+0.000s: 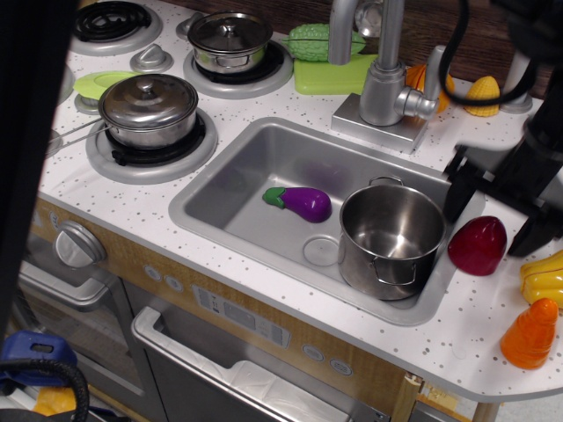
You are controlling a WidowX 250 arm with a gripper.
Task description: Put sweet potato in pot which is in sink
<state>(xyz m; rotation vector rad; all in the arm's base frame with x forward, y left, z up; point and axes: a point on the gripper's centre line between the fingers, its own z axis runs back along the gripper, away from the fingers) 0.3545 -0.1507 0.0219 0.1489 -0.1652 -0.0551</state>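
Note:
The dark red sweet potato [478,245] lies on the speckled white counter just right of the sink [255,176]. The tall lidless steel pot [391,239] stands in the sink's right part, empty. My black gripper [494,218] is open. It hangs just above and behind the sweet potato, with one finger [457,195] at its left and the other finger [533,236] at its right. It holds nothing.
A purple eggplant [300,202] lies in the sink left of the pot. An orange cone toy [530,334] and a yellow toy [544,274] sit at the right edge. The faucet [384,79] stands behind the sink. Two lidded pots [149,109] sit on the stove.

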